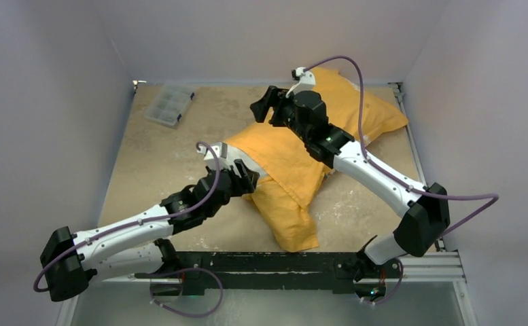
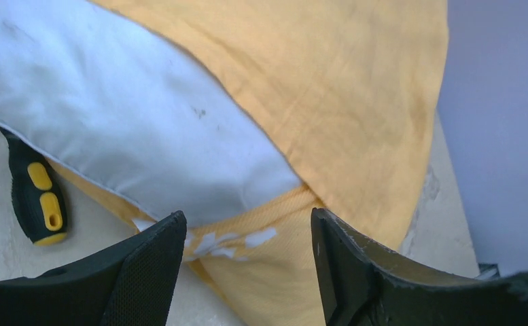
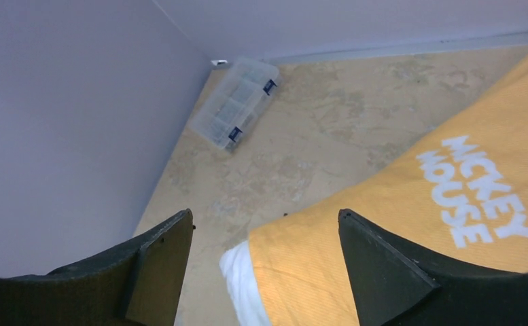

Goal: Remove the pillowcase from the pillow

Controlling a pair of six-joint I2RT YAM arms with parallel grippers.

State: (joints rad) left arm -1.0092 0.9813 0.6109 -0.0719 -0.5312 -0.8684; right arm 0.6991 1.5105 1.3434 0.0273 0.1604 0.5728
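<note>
The pillowcase (image 1: 295, 163) lies mid-table, its long axis running from near my left gripper (image 1: 244, 178) out to the far right corner, open mouth towards the left. A loose flap trails towards the near edge. The pillow (image 2: 111, 115) is mostly hidden inside, with only a white corner bulging from the mouth. My right arm crosses the middle and covers it. My left jaws stand wide at the mouth's hem, perhaps just short of touching it. My right gripper (image 3: 264, 224) is also spread wide and holds nothing, above the cloth's far-left edge. A black-and-yellow handle (image 2: 37, 197) pokes out from under the pillow, its other end unseen. A clear organiser box (image 3: 237, 112) sits at the table's (image 1: 159, 156) far-left corner.
</note>
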